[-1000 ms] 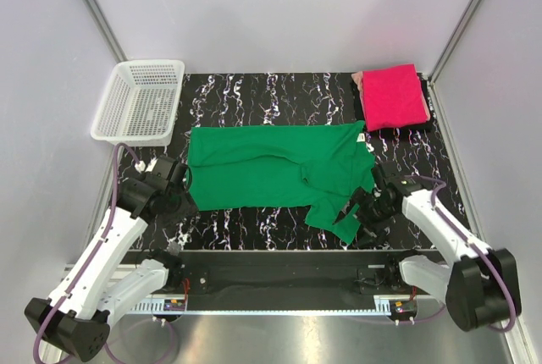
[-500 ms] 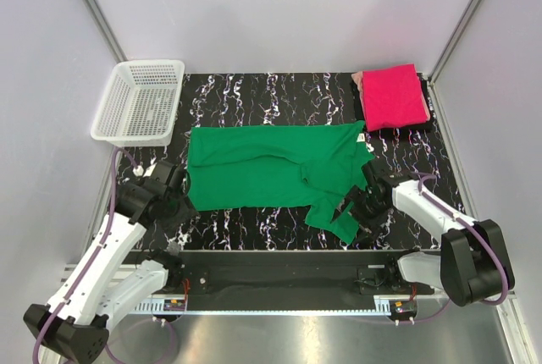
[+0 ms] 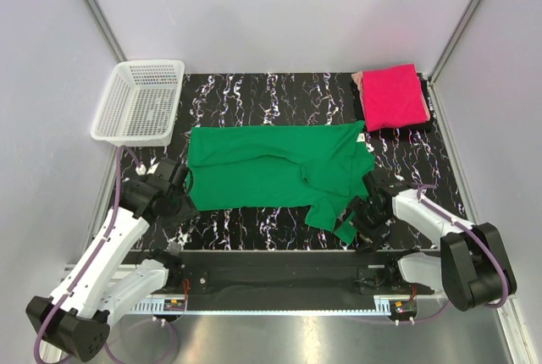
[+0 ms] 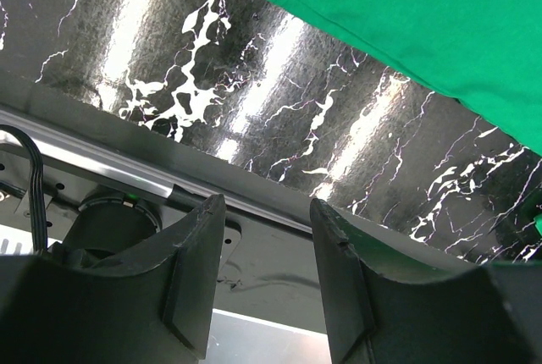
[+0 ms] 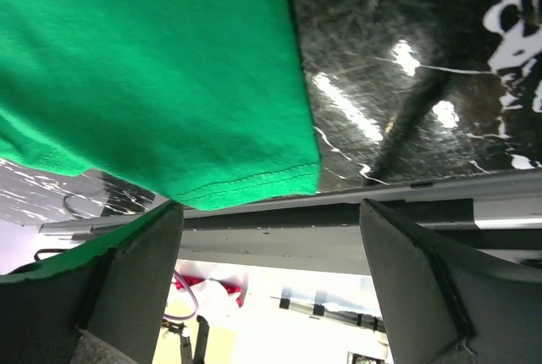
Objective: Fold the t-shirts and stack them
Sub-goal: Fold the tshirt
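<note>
White basket (image 3: 152, 63), pink t-shirt (image 3: 394, 97) in far corners; left gripper (image 4: 267, 208), right gripper (image 5: 271, 208) spread beside green t-shirt (image 3: 262, 173)

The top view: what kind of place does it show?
Probably a robot test cell, not a home: bare grey walls box in a black marbled table, and two robot arms are bolted at its near edge.
</note>
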Tool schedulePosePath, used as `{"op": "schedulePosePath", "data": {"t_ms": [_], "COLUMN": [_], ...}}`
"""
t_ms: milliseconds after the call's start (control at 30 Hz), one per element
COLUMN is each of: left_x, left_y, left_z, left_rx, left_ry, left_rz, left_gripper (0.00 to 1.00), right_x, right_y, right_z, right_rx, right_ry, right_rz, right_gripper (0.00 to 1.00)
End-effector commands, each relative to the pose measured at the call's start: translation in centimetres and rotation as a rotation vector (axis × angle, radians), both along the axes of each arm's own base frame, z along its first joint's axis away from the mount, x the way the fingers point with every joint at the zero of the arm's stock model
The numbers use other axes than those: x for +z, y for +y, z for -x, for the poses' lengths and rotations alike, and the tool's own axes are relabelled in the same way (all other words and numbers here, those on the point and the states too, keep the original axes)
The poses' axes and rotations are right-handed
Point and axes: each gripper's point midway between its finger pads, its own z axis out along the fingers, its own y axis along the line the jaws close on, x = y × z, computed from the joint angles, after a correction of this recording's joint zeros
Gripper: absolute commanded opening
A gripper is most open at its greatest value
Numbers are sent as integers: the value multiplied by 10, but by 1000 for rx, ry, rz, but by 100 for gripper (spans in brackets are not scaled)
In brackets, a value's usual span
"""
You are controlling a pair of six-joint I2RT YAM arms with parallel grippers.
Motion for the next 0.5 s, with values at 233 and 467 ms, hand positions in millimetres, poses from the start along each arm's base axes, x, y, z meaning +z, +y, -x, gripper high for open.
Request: {"op": "schedulePosePath", "data": {"t_ms": [233, 467], "left_x": [17, 21], "left_y": [0, 1], "left_z": [-8, -10], "left_rx": [-16, -31], "left_ry": [-36, -30], "left_rz": [-11, -25], "left_gripper": [50, 50], "right_x": [0, -4], "right_y": [7, 13], "right_z": [-13, -20], "right_rx": [-13, -36], "right_ry": [-28, -32], "right_rz": [-1, 1], "right_gripper": [90, 83]}}
